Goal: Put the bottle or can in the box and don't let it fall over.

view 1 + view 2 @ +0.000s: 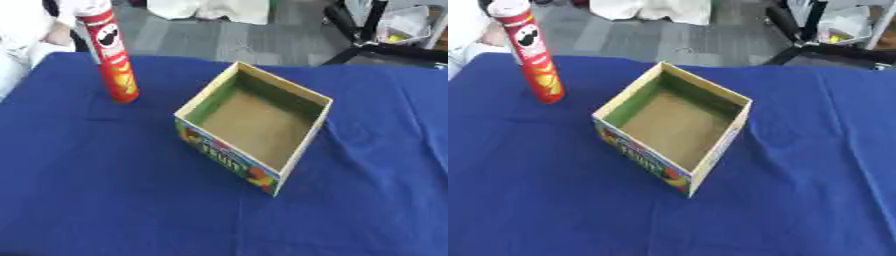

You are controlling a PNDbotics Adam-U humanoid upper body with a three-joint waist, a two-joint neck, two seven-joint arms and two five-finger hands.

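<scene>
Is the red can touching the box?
Apart. In the left eye view the can stands upright on the blue cloth, to the left of the box, with a strip of bare cloth plainly showing between them.

Open blue tabletop point(105, 190) lies between the upright red can point(114, 62) at 10 o'clock and the open-topped box point(254, 125); the box's near walls face the camera.
</scene>
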